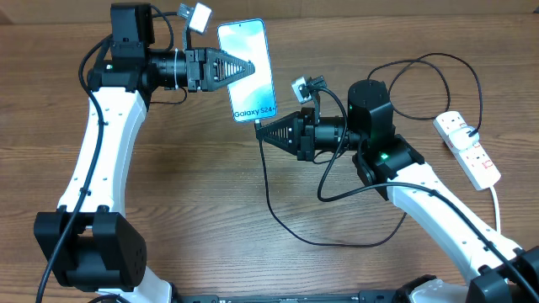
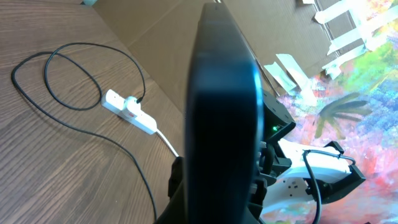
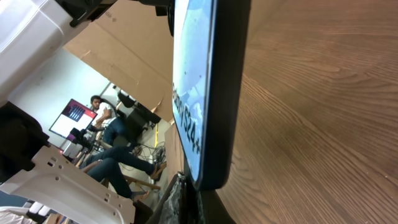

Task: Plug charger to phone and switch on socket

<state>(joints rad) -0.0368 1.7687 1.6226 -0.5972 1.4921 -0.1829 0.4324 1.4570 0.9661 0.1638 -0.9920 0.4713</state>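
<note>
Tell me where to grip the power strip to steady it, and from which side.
Pinch the power strip across its narrow width, near its white cord, coming straight down from above. It lies flat, long and slim, and that end looks clear of where the black cable plugs in.

Wood-grain desk (image 1: 194,202). Cardboard sheet (image 2: 155,43) past its far edge. Bkgd: seated person (image 3: 102,115) w/ dark hair, colourful painted panel (image 2: 360,112), white tape strips (image 2: 336,12).

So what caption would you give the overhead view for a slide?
Left tool grips the phone over the table while right tool holds the charger at the phone's text end.
</note>
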